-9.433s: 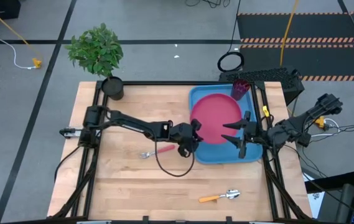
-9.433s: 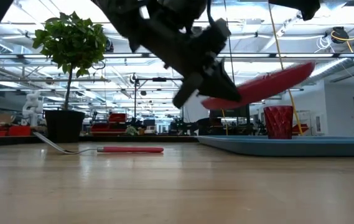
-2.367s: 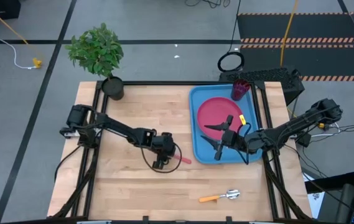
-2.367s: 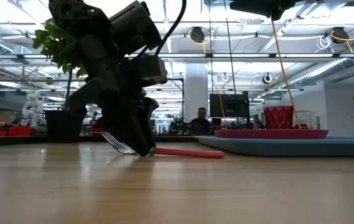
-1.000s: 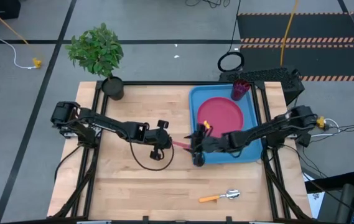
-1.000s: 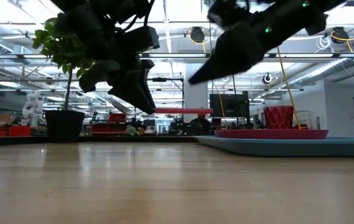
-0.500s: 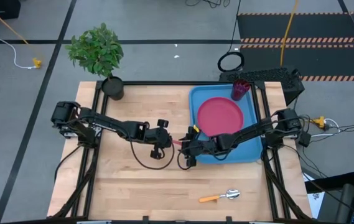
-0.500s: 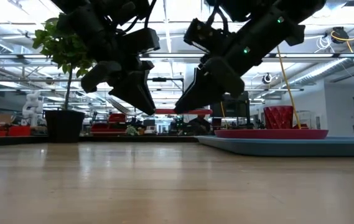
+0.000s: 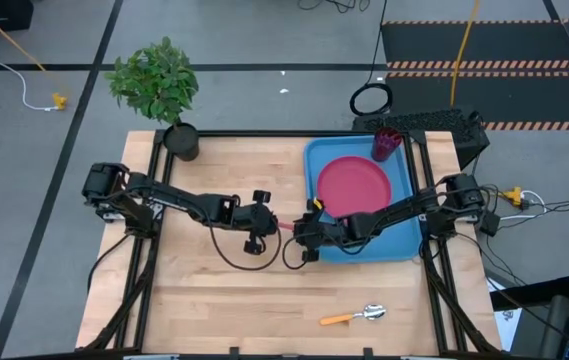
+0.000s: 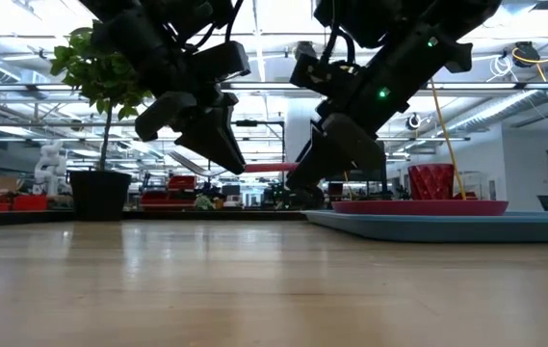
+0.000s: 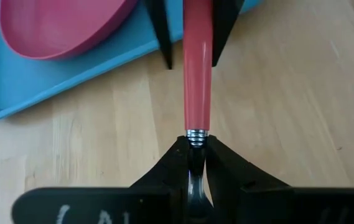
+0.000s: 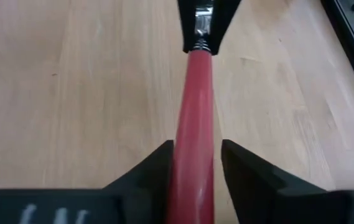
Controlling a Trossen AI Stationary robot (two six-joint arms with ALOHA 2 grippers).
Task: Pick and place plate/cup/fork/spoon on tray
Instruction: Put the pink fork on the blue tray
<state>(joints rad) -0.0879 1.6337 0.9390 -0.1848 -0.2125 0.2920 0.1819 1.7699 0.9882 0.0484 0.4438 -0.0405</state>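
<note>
My left gripper (image 9: 264, 228) is shut on a fork (image 9: 286, 229) with a pink-red handle, held above the table's middle. My right gripper (image 9: 302, 232) is open. Its fingers stand on either side of the handle's free end (image 12: 194, 168), seen too in the left wrist view (image 11: 197, 25). The pink-red plate (image 9: 354, 185) lies flat in the blue tray (image 9: 409, 240) at the far right. The dark red cup (image 9: 386, 143) stands upright in the tray's far corner. A spoon (image 9: 359, 316) with an orange handle lies on the table near its front edge. My left gripper pinches the fork's metal neck (image 11: 195, 138) between its two fingers, just behind the handle's collar. The fingers slant steeply down from the table's left to the fork. The fork is level and clear of the table, its handle (image 10: 272, 167) pointing toward the tray; the tines are hidden.
A black plant pot (image 9: 182, 140) with a green plant stands at the table's far left. The tray's near left corner (image 9: 319, 250) lies just beside my right gripper. A black frame rail (image 9: 264, 133) runs along the table's far edge.
My right gripper has gone from high above the tray toward the table's left, down to the fork's handle, and its fingers now flank the handle's free end. My left gripper has kept the fork lifted and level in the same place.
</note>
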